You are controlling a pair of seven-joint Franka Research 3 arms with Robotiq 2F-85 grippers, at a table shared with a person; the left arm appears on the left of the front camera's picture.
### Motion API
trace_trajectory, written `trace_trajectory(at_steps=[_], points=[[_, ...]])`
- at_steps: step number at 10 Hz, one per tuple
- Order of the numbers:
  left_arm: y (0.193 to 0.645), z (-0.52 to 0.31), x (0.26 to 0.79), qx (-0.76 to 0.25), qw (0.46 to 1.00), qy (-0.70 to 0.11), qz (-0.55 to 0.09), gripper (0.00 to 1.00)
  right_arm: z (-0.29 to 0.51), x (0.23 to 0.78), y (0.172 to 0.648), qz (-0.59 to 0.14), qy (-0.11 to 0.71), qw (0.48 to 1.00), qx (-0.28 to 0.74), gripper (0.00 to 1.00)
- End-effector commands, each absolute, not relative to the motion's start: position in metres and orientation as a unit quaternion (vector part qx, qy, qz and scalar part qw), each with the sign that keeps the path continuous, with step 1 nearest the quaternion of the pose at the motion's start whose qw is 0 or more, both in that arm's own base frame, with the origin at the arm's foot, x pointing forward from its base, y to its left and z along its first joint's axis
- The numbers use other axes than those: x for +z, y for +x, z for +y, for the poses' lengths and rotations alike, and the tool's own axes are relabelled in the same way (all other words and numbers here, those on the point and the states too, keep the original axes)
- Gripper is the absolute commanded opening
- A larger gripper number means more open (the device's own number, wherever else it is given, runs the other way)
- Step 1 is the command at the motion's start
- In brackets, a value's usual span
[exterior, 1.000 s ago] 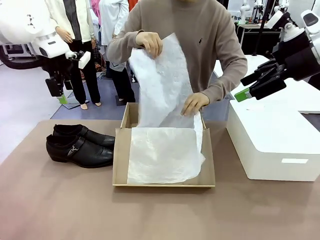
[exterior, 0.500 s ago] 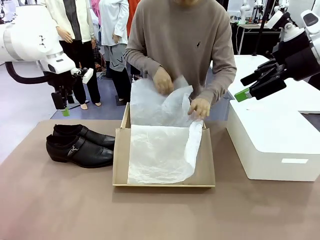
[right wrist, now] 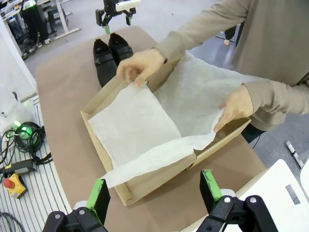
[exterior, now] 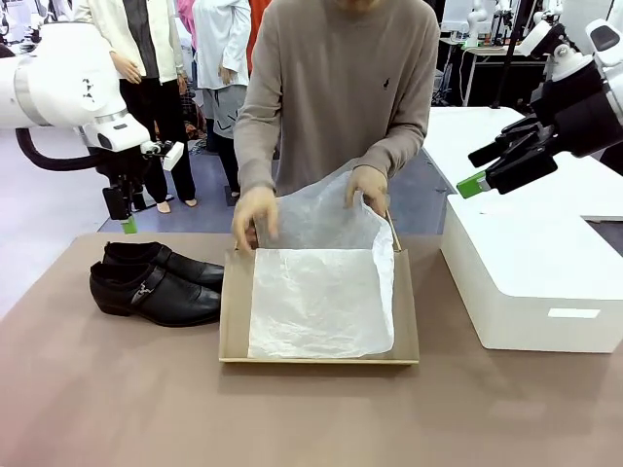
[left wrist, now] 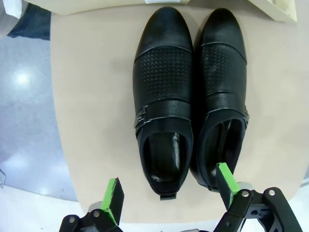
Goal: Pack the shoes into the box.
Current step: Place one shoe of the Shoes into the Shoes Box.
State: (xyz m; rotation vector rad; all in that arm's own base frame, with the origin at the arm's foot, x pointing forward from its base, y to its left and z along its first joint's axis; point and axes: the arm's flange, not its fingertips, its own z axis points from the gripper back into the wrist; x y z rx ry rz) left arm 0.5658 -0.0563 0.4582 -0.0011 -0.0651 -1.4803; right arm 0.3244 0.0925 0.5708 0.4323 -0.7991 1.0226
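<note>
Okay so the shoes point(exterior: 156, 282) are a glossy black pair with pointed toes, a dotted panel across the top and a strap with a small metal buckle on the side. They sit side by side on the tan table point(exterior: 97, 389), just beside the box point(exterior: 234, 326), toes pointing toward it. From the front the far shoe is mostly tucked behind the near one, and in the left wrist view one green pad covers a bit of a heel. The box is plain brown cardboard, open, with crinkled white tissue paper point(exterior: 321, 302) inside, so you can't see most of the bottom. The person's hands point(exterior: 255, 216) hold the back sheet of tissue up at the far edge, and that hides whatever's behind it. No shoes in the box yet, just paper. The left gripper point(exterior: 122, 209) hangs above the heel end of the shoes with its fingers spread wide and nothing between them. The right gripper point(exterior: 477, 170) is spread too, holding nothing, up over the white box point(exterior: 531, 282) well off to the side.
</note>
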Motion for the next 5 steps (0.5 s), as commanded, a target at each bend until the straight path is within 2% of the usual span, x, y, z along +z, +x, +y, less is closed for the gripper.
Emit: trace_trajectory(at_steps=[1, 5], points=[[0.5658, -0.0547, 0.4592, -0.673, 0.739, 0.001, -0.031, 1.0, 0.0923, 0.5711, 0.326, -0.375, 0.207, 0.768, 0.476, 1.0], [0.5725, -0.0525, 0.4547, -0.667, 0.744, 0.005, -0.03, 1.0, 0.0923, 0.5711, 0.326, -0.375, 0.207, 0.768, 0.476, 1.0]])
